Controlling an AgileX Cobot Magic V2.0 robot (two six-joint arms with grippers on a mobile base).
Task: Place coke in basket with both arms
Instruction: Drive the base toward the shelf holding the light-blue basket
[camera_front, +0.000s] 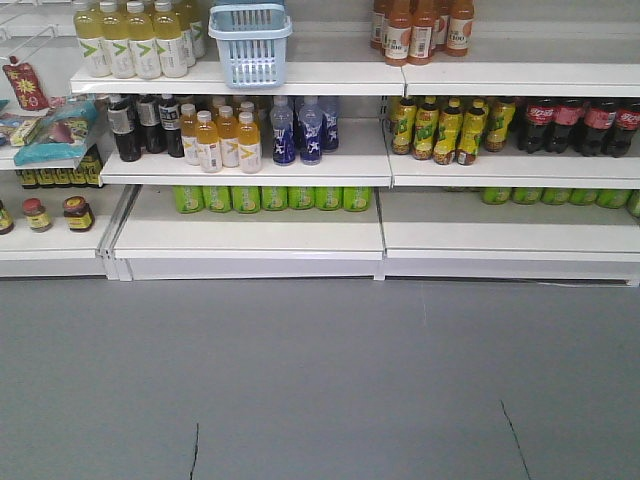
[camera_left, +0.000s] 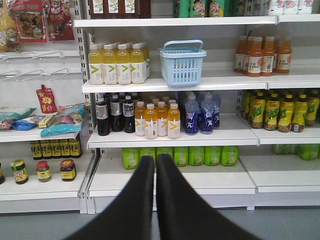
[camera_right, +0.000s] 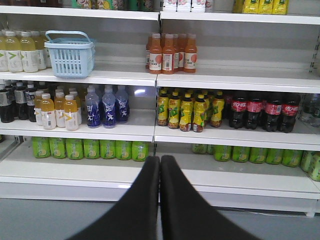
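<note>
Front view: the light blue slotted plastic basket (camera_front: 250, 45) stands on the upper shelf (camera_front: 330, 74); no all-red coke shows. Left wrist view: the left tool (camera_left: 155, 162) is pressed closed, empty. Right wrist view: the right tool (camera_right: 160, 161) likewise. The basket looks light, stiff; grip its rim.

You face white metal shelves (camera_front: 250, 235) standing on a grey floor (camera_front: 320, 380). On the upper shelf, a light blue slotted plastic basket (camera_front: 250, 45) stands just beside pale yellow drink bottles (camera_front: 130, 42). Dark red-labelled cola bottles (camera_front: 575, 125) line the middle shelf's right end, and lime-green bottles (camera_front: 270, 198) sit lowest.
</note>
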